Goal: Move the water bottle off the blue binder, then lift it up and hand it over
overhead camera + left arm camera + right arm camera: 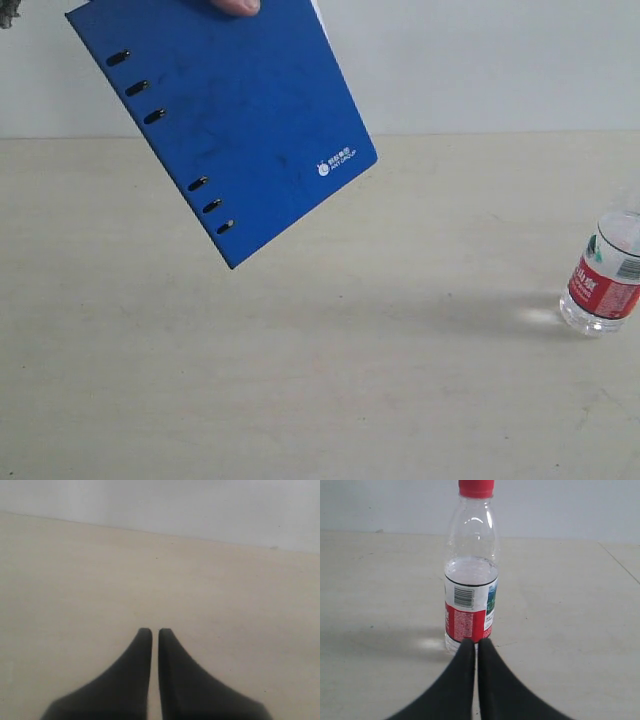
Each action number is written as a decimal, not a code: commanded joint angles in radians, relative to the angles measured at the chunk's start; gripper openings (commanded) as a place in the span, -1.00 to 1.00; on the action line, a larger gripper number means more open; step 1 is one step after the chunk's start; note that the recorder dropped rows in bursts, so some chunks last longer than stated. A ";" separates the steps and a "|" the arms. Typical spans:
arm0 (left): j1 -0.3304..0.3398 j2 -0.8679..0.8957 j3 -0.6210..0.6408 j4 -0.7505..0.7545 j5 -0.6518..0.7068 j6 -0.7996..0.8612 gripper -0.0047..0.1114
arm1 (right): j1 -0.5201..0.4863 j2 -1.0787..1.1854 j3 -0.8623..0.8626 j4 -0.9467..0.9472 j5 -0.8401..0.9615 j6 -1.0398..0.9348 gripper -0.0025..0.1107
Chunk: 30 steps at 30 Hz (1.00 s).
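Exterior view, beige tabletop, white wall, flat bright-blue binder tilted aloft, clear red-labelled plastic bottle upright, left claw and right claw out of view.

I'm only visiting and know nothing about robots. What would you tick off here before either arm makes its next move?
1. Small clear plastic water bottle with red cap and red-and-white label off the binder: ok, it stands upright on the pale table.
2. Flat bright-blue binder resting where an arm can lift it: not ok, it hangs tilted in the air with a person's fingertip at its top edge.
3. Right gripper open for a grasp: not ok, shut, facing the bottle.
4. Left gripper open: not ok, shut over bare table.
5. Bottle cap on: ok.
6. Someone ready to receive the handover: cannot tell.
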 commanded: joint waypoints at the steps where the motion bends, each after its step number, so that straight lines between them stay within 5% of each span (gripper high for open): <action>1: 0.017 -0.015 0.003 -0.055 0.001 0.122 -0.84 | -0.002 -0.005 -0.001 0.001 -0.007 -0.004 -0.96; 5: 0.096 -0.015 0.003 -0.316 0.011 0.334 -0.84 | -0.002 -0.005 -0.001 0.001 -0.005 -0.004 -0.96; 17: 0.190 -0.015 0.003 -0.328 0.033 0.377 -0.84 | -0.002 -0.005 -0.001 0.001 -0.005 -0.004 -0.96; 27: 0.183 -0.015 0.003 -0.328 0.037 0.377 -0.84 | -0.002 -0.005 -0.001 0.001 -0.007 -0.004 -0.96; 30: 0.134 -0.015 0.003 -0.328 0.041 0.354 -0.84 | -0.002 -0.005 -0.001 0.001 -0.007 -0.004 -0.96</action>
